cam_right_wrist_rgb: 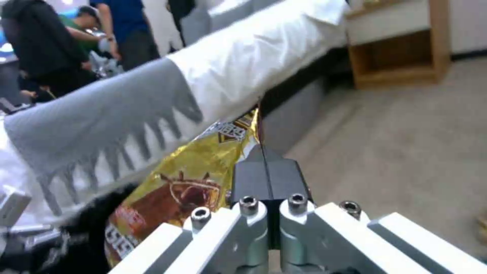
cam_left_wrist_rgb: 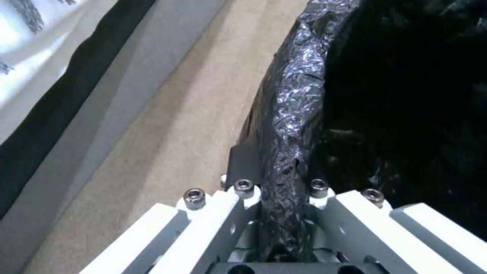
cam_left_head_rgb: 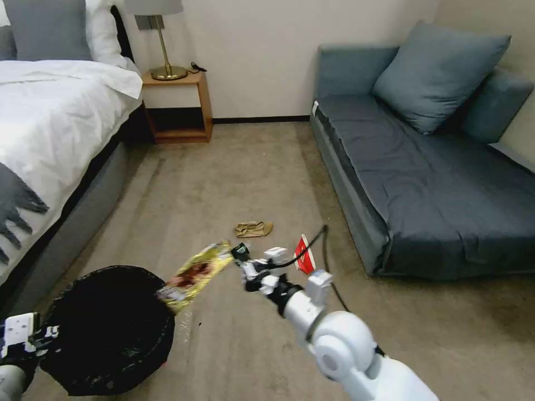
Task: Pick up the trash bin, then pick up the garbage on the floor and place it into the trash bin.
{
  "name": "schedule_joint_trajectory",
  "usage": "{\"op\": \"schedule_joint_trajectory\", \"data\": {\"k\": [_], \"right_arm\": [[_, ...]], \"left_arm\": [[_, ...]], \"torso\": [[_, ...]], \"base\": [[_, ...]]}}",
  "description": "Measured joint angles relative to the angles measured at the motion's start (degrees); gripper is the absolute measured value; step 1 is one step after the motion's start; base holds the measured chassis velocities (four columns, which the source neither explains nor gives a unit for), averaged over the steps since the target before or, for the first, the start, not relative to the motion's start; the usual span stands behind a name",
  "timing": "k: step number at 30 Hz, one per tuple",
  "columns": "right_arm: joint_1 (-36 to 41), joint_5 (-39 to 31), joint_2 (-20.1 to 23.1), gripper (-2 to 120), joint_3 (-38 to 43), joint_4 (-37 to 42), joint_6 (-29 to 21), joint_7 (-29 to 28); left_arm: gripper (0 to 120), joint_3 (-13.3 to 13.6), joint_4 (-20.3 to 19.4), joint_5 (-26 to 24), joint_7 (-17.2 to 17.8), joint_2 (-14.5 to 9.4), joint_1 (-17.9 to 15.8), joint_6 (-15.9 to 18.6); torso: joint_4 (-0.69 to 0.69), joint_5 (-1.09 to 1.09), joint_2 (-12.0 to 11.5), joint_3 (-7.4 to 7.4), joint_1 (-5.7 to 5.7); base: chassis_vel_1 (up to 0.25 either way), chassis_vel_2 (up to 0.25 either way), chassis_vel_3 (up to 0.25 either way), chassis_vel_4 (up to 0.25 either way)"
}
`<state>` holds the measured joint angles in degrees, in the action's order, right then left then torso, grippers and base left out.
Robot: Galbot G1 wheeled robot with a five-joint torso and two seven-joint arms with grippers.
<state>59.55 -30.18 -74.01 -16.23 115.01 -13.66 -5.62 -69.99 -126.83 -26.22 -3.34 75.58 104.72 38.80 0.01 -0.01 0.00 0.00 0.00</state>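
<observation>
Trash bin [cam_left_head_rgb: 108, 328], lined with crinkly black plastic, at lower left of the head view, beside the grey bed base [cam_left_head_rgb: 72, 223] on the beige carpet [cam_left_head_rgb: 223, 178]. Left gripper [cam_left_head_rgb: 33, 337] clamped on the bin's left rim, fingers closed over the bag's folded edge (seen close in the left wrist view, rim [cam_left_wrist_rgb: 292, 114] running up between the two fingers, one dark pad [cam_left_wrist_rgb: 243, 163] pressed against the outside of the liner).

Right gripper [cam_left_head_rgb: 237, 253] out over the floor near the middle, pads shut tight on the edge of the yellow-brown snack wrapper [cam_left_head_rgb: 195, 275]. Wrapper hanging slantwise from the grip, lower end over the bin's right rim. Same pinch in the right wrist view: black pads [cam_right_wrist_rgb: 266, 179] pressed together, wrapper [cam_right_wrist_rgb: 177, 190] trailing away toward the dark bin mouth.

Crumpled brown paper [cam_left_head_rgb: 253, 228] lying on the carpet just beyond the right gripper. Red-white packet [cam_left_head_rgb: 305, 255] on the floor close by, near the corner of the grey-blue sofa [cam_left_head_rgb: 434, 184]. Wooden nightstand [cam_left_head_rgb: 178, 106] with a brass lamp [cam_left_head_rgb: 164, 39] against the far wall.
</observation>
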Motion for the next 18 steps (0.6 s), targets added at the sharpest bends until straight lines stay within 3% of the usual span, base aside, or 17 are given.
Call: {"op": "schedule_joint_trajectory", "data": {"k": [7,14,16,18], "right_arm": [[-3.6,4.1,-6.3,0,-6.4,-6.1,2.7,-3.9],[-2.3,7.2,-6.7,1,-7.6,-6.7,2.9,-2.8],[0.1,8.1,-6.7,14,-7.0,-5.8,2.7,-1.3],[1.0,8.4,-6.7,17,-6.9,-5.4,2.7,-1.1]], "left_arm": [[4,-0.6,-0.1,-0.4,0.0,0.0,0.2,0.1],[4,-0.3,-0.1,-0.7,0.0,0.0,-0.1,0.2],[4,0.1,-0.1,-0.8,0.0,0.0,-0.3,0.3],[4,0.2,-0.1,-0.9,0.0,0.0,-0.3,0.3]], "torso": [[0.01,-0.01,0.0,0.00,0.00],[-0.01,-0.01,0.0,0.00,0.00],[-0.01,0.00,0.0,0.00,0.00],[-0.02,0.00,0.0,0.00,0.00]], "base": [[0.000,0.000,0.000,0.000],[0.000,0.000,0.000,0.000],[0.000,0.000,0.000,0.000],[0.000,0.000,0.000,0.000]]}}
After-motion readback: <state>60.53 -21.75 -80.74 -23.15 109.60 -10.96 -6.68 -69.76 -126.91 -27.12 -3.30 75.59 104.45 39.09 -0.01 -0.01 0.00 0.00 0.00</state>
